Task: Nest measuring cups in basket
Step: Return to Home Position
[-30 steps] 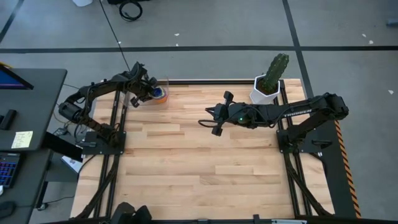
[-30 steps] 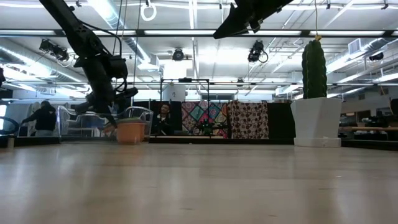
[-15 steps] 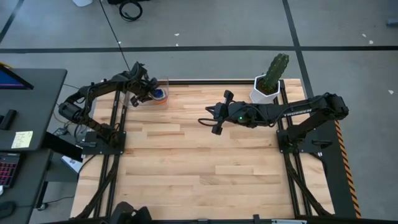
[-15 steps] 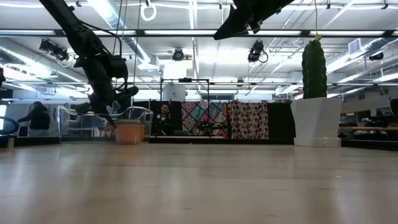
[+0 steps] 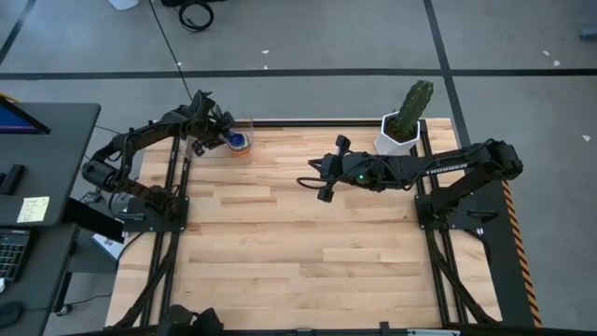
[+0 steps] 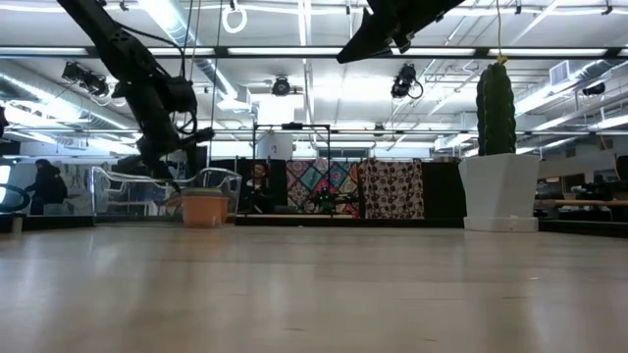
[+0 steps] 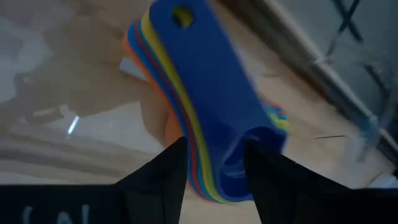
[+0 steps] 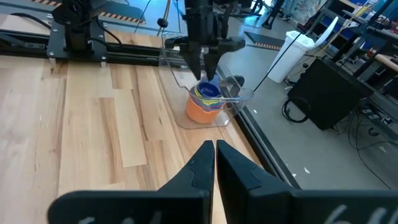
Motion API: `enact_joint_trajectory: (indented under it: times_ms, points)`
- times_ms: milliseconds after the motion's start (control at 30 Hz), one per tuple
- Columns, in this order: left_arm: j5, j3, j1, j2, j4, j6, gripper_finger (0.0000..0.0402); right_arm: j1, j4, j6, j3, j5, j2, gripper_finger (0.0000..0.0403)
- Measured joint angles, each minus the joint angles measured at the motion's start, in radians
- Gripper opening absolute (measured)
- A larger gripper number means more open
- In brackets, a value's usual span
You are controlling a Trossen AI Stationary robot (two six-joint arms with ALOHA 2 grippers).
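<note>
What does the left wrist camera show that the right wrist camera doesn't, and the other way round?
Only the left wrist view: a close look at the nested measuring cups, the blue handle with its hole on top and yellow, red and orange edges beneath, seen past the left gripper, fingers open. Only the right wrist view: the whole clear basket, the wooden table, and the right gripper, fingers together. Both: the cup stack in the basket.

Four views, one shared corner
We look straight down on the pale wooden plank tabletop, and level across it; our left wrist camera hangs close over the stacked coloured plastic measuring cups, our right wrist camera sees them from afar.
</note>
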Motion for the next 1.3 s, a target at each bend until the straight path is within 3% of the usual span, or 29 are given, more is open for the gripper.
enact_joint_trajectory:
  times_ms: [167,500,667,933,1033,1167,1300]
  points:
    - [-0.036,0.0,0.017,-0.077,0.004,0.013,0.016,-0.001,0.0,0.0,0.0,0.0,0.0,0.0023]
    - [-0.011,0.0,0.018,-0.262,0.001,0.194,0.016,-0.002,0.0,-0.026,0.0,0.0,0.0,0.0023]
    - [0.062,0.001,-0.032,-0.369,0.0,0.318,0.016,-0.002,0.002,-0.027,0.0,0.0,0.0,0.0023]
    - [0.06,0.001,-0.102,-0.545,0.0,0.465,0.016,-0.003,0.025,-0.027,0.0,0.0,-0.001,0.0023]
    - [0.028,0.001,-0.135,-0.596,-0.021,0.558,0.016,-0.003,0.029,-0.029,0.0,0.0,0.0,0.0023]
    - [-0.075,0.001,-0.168,-0.635,-0.028,0.57,0.016,-0.006,0.032,-0.027,0.0,0.0,-0.001,0.0023]
    - [-0.08,0.002,-0.177,-0.658,-0.026,0.599,0.016,-0.01,0.032,-0.019,0.0,0.001,-0.004,0.0023]
